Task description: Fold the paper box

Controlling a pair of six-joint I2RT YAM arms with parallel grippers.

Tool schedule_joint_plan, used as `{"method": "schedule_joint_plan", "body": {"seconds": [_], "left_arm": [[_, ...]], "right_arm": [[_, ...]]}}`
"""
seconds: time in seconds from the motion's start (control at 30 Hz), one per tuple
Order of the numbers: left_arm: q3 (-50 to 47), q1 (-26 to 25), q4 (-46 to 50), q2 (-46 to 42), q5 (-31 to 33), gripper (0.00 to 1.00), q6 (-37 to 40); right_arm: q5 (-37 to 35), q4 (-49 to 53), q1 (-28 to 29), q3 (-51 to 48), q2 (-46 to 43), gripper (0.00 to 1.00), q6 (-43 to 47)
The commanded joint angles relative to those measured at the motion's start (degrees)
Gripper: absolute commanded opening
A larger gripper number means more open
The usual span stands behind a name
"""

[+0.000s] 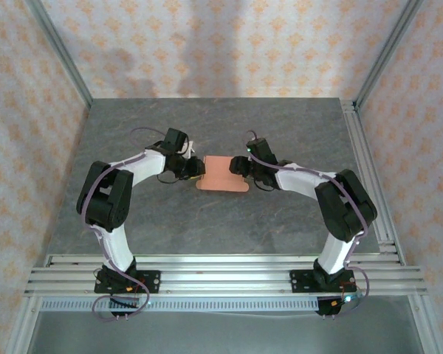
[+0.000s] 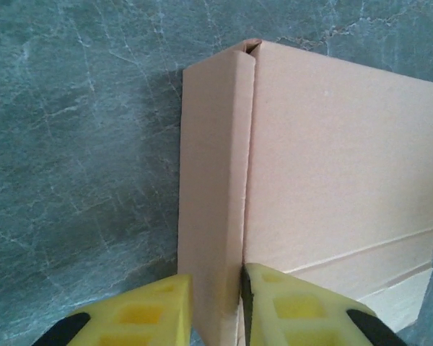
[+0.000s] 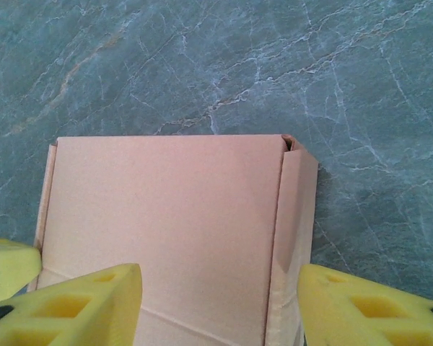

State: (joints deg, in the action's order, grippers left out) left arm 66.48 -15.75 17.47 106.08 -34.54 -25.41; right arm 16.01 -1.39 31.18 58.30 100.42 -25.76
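Note:
The salmon-orange paper box (image 1: 221,175) lies flat in the middle of the table between both arms. Its broad panel (image 2: 332,166) faces up, and a narrow side wall (image 2: 213,180) stands folded up along its left edge. My left gripper (image 2: 216,299) is closing on that side wall, one yellow finger (image 2: 151,313) on each face. My right gripper (image 3: 218,277) is open at the box's right edge. One of its fingers (image 3: 94,303) hangs over the broad panel (image 3: 166,216) and the other sits just outside the folded right wall (image 3: 292,216). From above, the left gripper (image 1: 194,168) and right gripper (image 1: 240,168) flank the box.
The grey marbled table (image 1: 133,125) spreads round the box on all sides. Aluminium rails (image 1: 221,269) carrying the arm bases run along the near edge, and a frame rail (image 1: 365,169) runs down the right side. Patterned walls enclose the back and sides.

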Motion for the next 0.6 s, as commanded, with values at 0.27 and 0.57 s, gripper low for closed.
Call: {"method": "schedule_joint_plan", "body": {"seconds": [0.27, 0.57], "left_arm": [[-1.26, 4.20, 0.48, 2.37, -3.94, 0.04, 3.27], [-1.26, 4.26, 0.38, 2.46, -4.56, 0.04, 3.60]], "right_arm": [[0.31, -2.99, -0.65, -2.06, -4.42, 0.68, -2.89], [9.55, -12.24, -2.57, -2.16, -1.46, 0.75, -9.61]]}}
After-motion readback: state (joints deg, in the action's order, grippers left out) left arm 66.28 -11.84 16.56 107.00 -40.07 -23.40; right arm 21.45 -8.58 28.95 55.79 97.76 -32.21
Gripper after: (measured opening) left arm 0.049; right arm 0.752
